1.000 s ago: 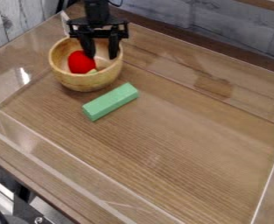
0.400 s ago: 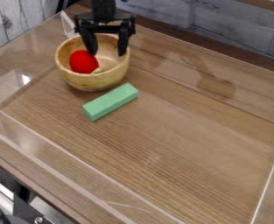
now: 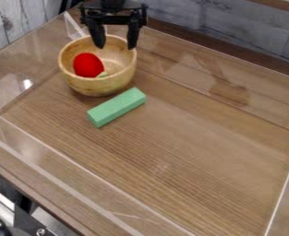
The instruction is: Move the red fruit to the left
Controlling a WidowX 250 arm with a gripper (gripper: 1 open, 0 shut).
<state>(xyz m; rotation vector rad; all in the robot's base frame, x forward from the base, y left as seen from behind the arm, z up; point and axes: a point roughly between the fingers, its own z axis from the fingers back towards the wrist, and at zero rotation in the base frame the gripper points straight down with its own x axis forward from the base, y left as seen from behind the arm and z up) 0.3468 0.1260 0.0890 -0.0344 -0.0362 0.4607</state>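
Inside wooden bowl (image 3: pixel 110 85): red fruit (image 3: pixel 86 64) (small, glossy, rounded); claw (image 3: pixel 117 39) above, wide, empty.

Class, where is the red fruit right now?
The red fruit lies inside the wooden bowl at the upper left of the camera view, below the open hand.

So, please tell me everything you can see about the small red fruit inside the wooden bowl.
The small bright red rounded toy fruit looks like smooth plastic; any leafy cap is too small to make out. It lies inside the round light wooden bowl, left of the bowl's centre, resting on the bowl's inner surface. Nothing else touches it: the open black fingers of the gripper hang above the bowl's far rim, apart from the fruit.
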